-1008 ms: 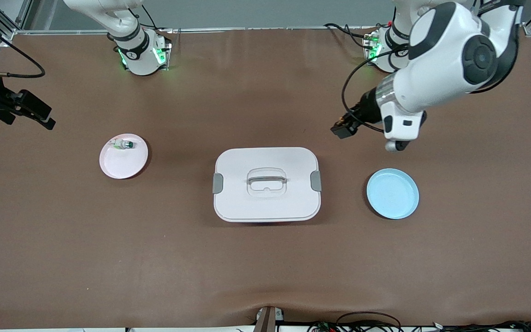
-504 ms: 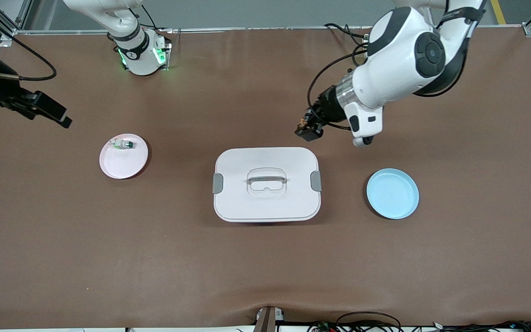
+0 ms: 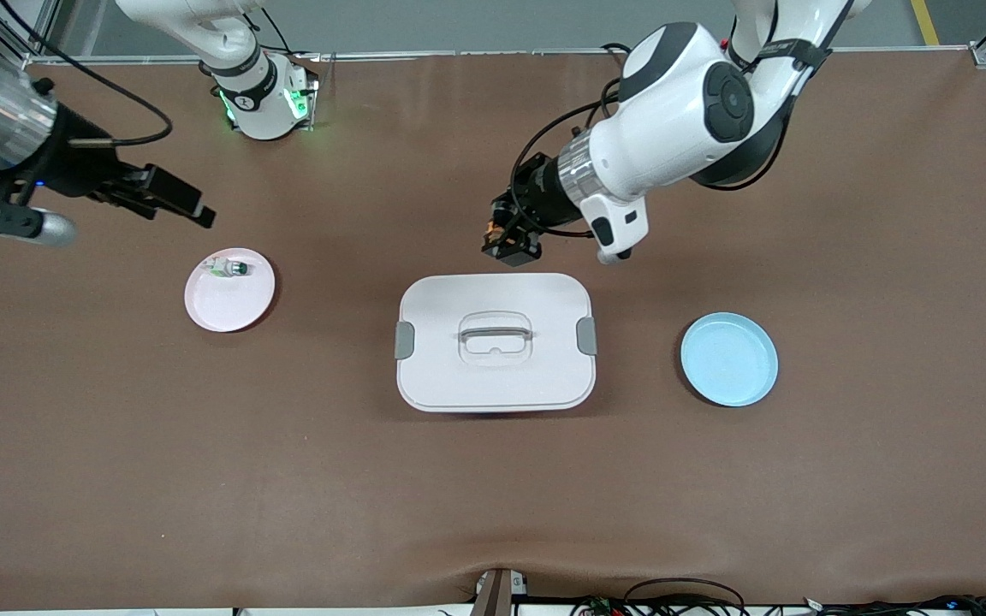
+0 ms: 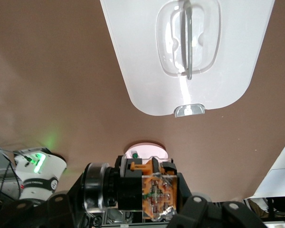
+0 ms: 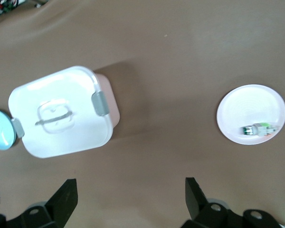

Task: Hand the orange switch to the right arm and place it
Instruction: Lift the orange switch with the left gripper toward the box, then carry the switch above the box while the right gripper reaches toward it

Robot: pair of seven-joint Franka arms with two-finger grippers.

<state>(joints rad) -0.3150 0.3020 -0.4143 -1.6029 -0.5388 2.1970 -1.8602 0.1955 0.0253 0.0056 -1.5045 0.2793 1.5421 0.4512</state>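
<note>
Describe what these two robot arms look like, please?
Both arms are glossy white with black joint bands and a silvery wrist ring; green lights glow at their bases. Loose black cables loop to the black left pincer and black right pincer.

Lidded box between 2 plates; part on one.

Box: white, lidded, mid-table.
Pink plate: held a small green-tipped part.
Blue plate: bare.

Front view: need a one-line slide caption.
Left gripper carries the orange switch above the table just past the white lidded box, while the open right gripper moves in near the pink plate.
</note>
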